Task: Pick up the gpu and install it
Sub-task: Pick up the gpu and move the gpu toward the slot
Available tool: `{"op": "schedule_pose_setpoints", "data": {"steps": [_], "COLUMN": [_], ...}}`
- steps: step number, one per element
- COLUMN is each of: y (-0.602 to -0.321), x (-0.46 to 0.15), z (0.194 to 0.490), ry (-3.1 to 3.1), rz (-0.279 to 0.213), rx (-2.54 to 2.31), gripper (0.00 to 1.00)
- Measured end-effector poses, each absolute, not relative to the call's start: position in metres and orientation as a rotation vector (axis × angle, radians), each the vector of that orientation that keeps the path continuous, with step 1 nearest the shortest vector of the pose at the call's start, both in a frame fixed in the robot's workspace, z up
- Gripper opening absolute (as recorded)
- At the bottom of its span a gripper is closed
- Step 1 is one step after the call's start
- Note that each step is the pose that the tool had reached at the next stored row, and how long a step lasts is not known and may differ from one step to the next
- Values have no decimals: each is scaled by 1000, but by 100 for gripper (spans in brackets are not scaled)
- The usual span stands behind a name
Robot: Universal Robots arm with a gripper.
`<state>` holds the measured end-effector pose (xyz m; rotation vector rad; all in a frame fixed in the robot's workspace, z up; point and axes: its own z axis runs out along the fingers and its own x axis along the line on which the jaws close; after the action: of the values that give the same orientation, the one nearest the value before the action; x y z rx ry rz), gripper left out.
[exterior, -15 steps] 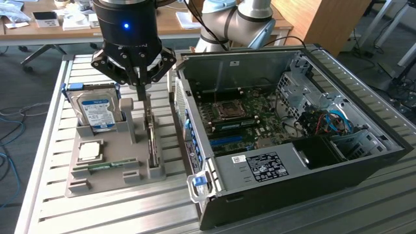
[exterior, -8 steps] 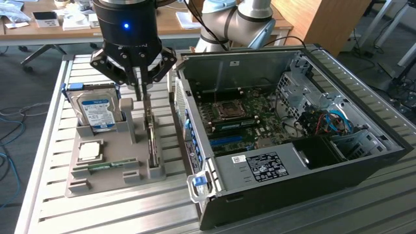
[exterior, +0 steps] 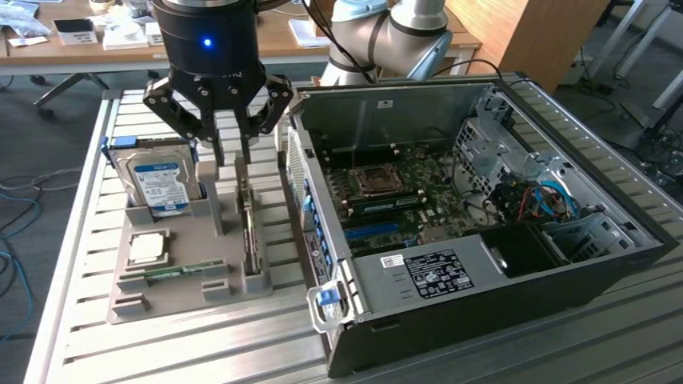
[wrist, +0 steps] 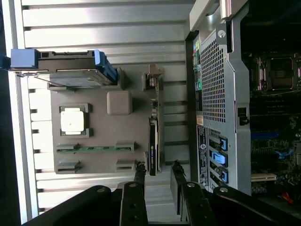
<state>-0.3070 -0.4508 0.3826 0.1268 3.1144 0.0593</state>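
The gripper (exterior: 229, 158) has its jaws spread. In the exterior view, the edge-standing gpu (exterior: 249, 228) lies at six o'clock, its long axis running twelve-to-six.

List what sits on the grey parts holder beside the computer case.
A hard drive upright, a processor lying flat, a memory stick, and the gpu standing on edge. The open gripper hangs over the gpu; the holder hides the lower edges of both upright parts.

arm: wrist aimed straight down | gripper (exterior: 232, 156): both fingers (wrist: 139, 172) spread apart, tips lowest
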Motion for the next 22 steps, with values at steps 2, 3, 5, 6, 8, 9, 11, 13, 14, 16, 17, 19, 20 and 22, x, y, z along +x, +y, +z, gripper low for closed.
{"op": "schedule_pose_setpoints", "data": {"steps": [2,3,5,6,8,9,11,13,14,16,17,19,20,22], "y": [-451,-451,-451,-451,-451,-451,-451,-451,-451,-451,-451,-451,-451,-451], "x": [-307,-307,-307,-307,-307,-307,-307,-307,-307,-307,-307,-307,-307,-307], "z": [381,379,376,375,374,374,374,374,374,372,371,368,366,363], "ry": [3114,3114,3115,3114,3115,3115,3115,3115,3114,3114,3114,3114,3114,3114], "rz": [60,60,59,60,59,59,59,60,59,60,60,60,60,60], "rx": [127,127,127,127,127,127,127,127,127,127,127,127,127,127], "gripper": [36,36,36,36,36,36,36,36,36,36,36,36,36,36]}}
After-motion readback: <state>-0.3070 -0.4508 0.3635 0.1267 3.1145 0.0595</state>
